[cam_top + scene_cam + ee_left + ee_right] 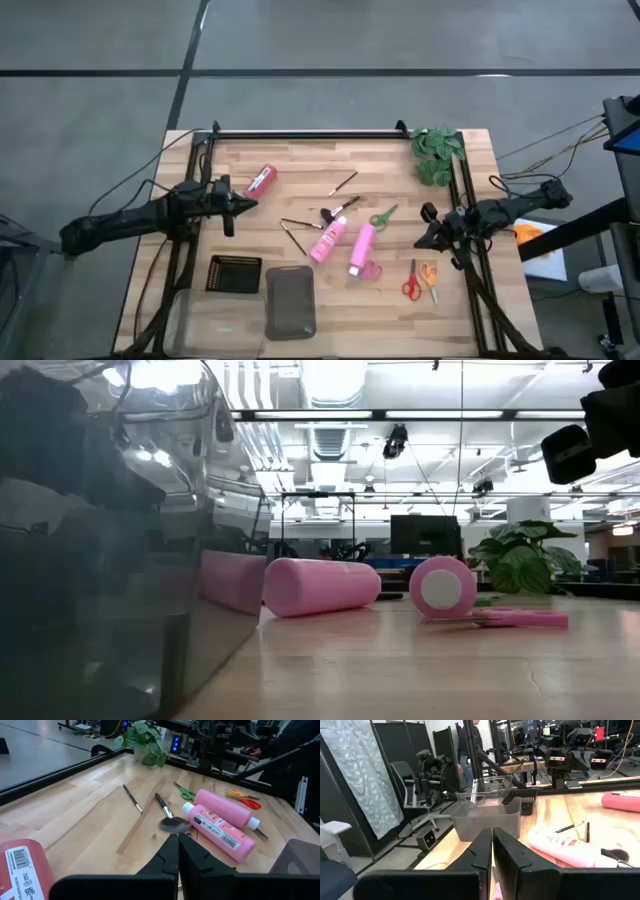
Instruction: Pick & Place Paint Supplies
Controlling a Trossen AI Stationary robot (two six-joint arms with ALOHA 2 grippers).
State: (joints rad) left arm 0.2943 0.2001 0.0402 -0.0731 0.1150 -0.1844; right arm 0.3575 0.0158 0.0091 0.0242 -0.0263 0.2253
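Observation:
A red paint bottle (260, 180) lies at the far left, just beyond my left gripper (250, 204), which is shut and empty above the table; the bottle also shows in the left wrist view (22, 865). Two pink bottles (328, 240) (362, 250) lie side by side at mid-table. A fluffy black-tipped brush (338, 210), a thin brush (343, 183) and two thin dark brushes (297, 230) lie around them. Green scissors (383, 215), pink scissors (368, 270), and red (411, 284) and orange scissors (430, 278) lie flat. My right gripper (420, 240) is shut and empty at the right.
A leafy plant (437, 155) stands at the far right corner. A black tray (234, 274), a grey clear tray (290, 303) and a clear bin (190, 320) stand at the near left. A black frame rail (310, 133) runs along the far edge.

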